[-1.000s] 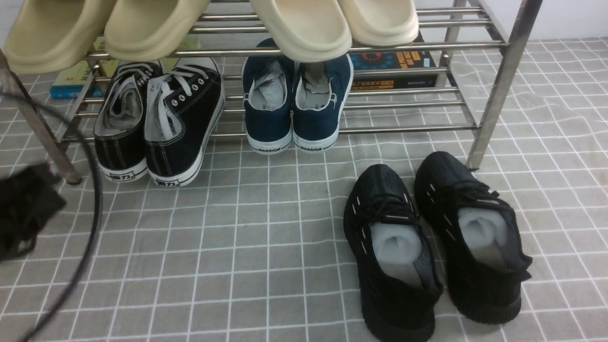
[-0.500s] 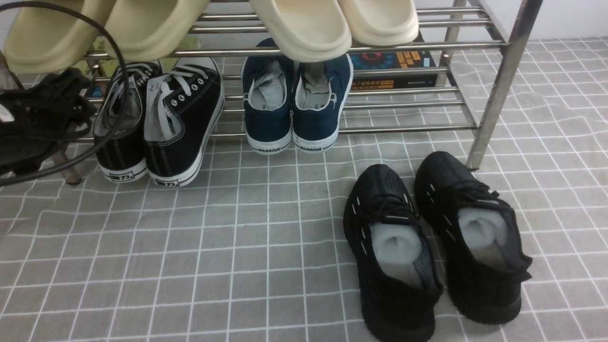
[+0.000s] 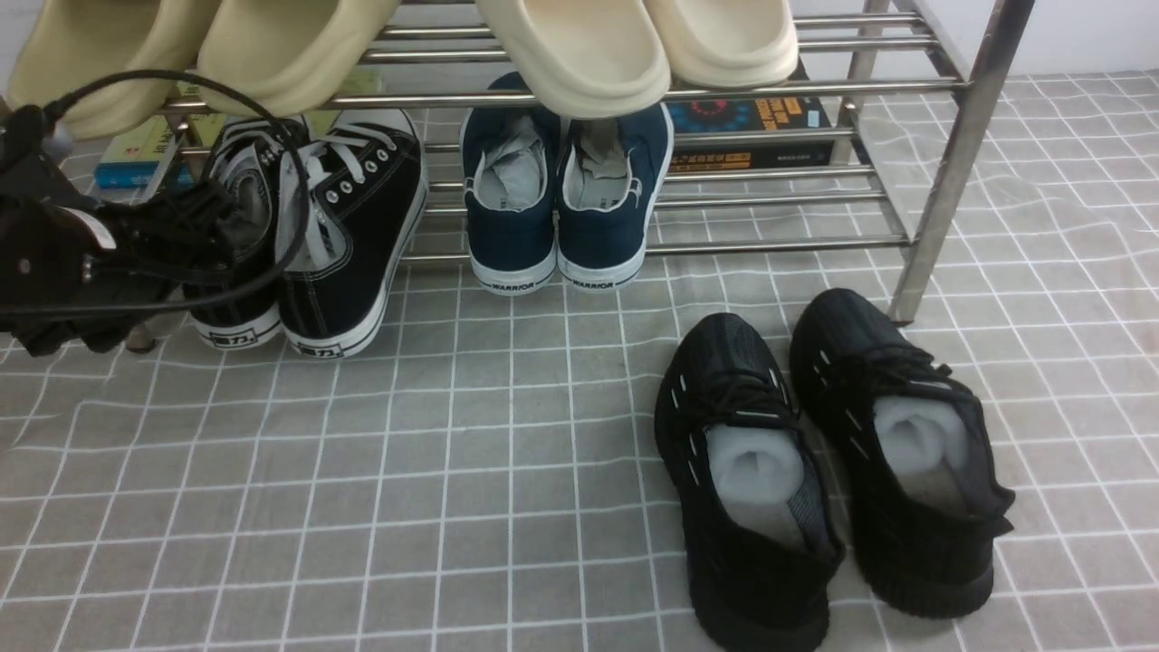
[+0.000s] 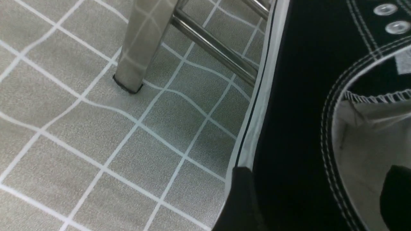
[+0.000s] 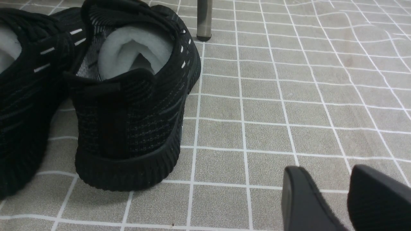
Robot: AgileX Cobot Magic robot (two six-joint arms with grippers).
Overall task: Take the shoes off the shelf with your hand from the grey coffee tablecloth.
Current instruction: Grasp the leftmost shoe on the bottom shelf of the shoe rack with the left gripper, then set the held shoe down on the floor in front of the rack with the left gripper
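Tool on the left arm, now farther right, straddles a heel wall, open, at the metal rack's lower left, where black canvas sneakers with smooth white soles point toes backward, long axes running front-to-back, while the right tool stands open before the rack.

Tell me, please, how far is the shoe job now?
Seemingly done: the black knit sneakers stand on the cloth. In hand: the left gripper, open, straddles one canvas shoe's side. Left: both canvas shoes remain on the rack.
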